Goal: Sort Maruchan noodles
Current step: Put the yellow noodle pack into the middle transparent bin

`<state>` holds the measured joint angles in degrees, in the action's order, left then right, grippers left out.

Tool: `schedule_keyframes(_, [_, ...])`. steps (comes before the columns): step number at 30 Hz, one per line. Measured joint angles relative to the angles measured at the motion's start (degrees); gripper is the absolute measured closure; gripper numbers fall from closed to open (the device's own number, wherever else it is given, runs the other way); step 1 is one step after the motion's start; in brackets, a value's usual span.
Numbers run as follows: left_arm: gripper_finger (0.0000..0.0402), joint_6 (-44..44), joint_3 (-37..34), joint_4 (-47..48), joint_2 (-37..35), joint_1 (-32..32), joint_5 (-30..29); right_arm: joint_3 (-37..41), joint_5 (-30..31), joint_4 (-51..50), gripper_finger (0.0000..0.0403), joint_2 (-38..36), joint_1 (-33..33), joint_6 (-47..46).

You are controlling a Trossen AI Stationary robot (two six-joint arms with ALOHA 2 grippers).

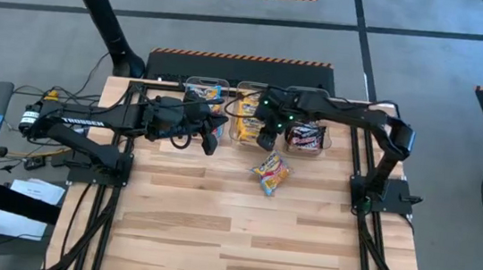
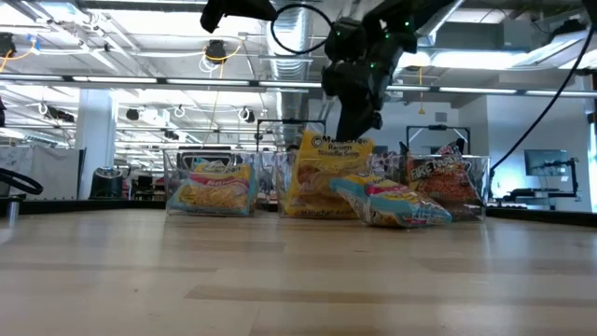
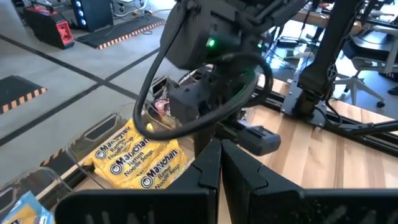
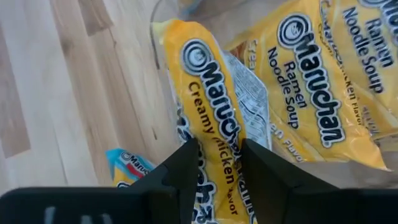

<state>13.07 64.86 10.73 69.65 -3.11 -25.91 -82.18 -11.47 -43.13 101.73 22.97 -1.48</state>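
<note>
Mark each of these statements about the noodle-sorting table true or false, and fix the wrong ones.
1. The right tool has a yellow Creamy Chicken packet between its fingers. True.
2. Three clear bins stand in a row at the far edge of the table. True.
3. The middle bin holds dark maroon packets. False: it holds yellow packets; the dark ones are in the right bin.
4. No packet lies loose on the table. False: a blue-pink packet lies on the wood in front of the bins.
5. The left tool is wide open. False: its fingers are shut together.
</note>
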Motion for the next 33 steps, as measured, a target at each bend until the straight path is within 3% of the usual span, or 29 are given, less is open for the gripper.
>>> schedule_keyframes(12, [0.0401, 0.01, 0.0, 0.2, 0.0, -0.4, -0.39, -0.06, 1.22, 2.25, 0.0283, 3.63, 0.37, -0.51])
schedule_keyframes(19, [0.0401, -0.01, 0.0, 0.08, 0.0, -0.9, -0.5, 0.1, 6.65, 4.93, 0.0283, 3.13, 2.11, -4.15])
schedule_keyframes(33, [0.0401, 0.01, 0.0, 0.27, 0.0, -0.87, -0.06, -0.82, 3.87, 5.6, 0.0283, 2.91, 1.43, -4.09])
